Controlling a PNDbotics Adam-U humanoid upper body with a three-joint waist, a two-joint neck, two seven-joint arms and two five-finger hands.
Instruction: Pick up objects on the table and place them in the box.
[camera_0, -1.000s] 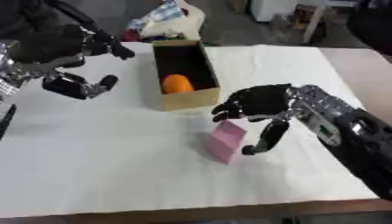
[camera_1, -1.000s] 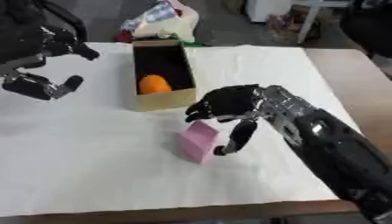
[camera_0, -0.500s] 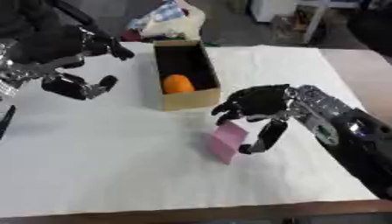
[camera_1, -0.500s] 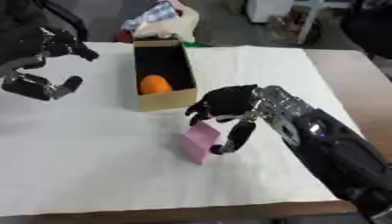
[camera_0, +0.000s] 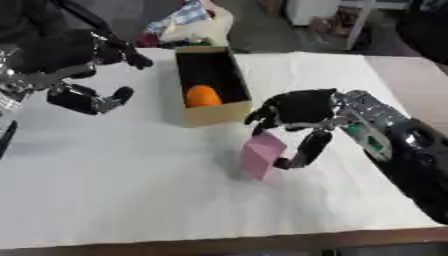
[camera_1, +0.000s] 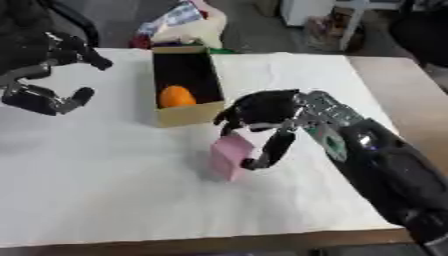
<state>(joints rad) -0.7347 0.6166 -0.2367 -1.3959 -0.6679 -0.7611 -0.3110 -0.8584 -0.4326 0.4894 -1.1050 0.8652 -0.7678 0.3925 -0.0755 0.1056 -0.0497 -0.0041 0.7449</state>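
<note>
Counter (camera_0: 131, 200) covered in white sheet, brown edge seen along the bottom of the frame and at the right. Near centre, a pink block (camera_0: 261, 154) is seen tilted just off the sheet, upper end raised toward the box. Right hand (camera_0: 297, 112) is entered from the lower right of the frame, black with a silver wrist; its fingers are curled over the block's upper end and the thumb (camera_0: 302, 150) is brought down against the block's right side, so the block is pinched between them. Block is placed just below and to the right of the box's near end, apart from it. Farther back, at upper centre, an open cardboard box (camera_0: 210, 114) is laid lengthwise away from the camera, dark inside. An orange round object (camera_0: 202, 95) is seen inside it, toward the near end. Left hand (camera_0: 83, 95) is held at the upper left of the frame, above the sheet and well apart from box and block, fingers spread wide and nothing held. Beyond the box's far end, a crumpled bag (camera_0: 188, 25) in white with coloured print is noted off the counter's back edge.
</note>
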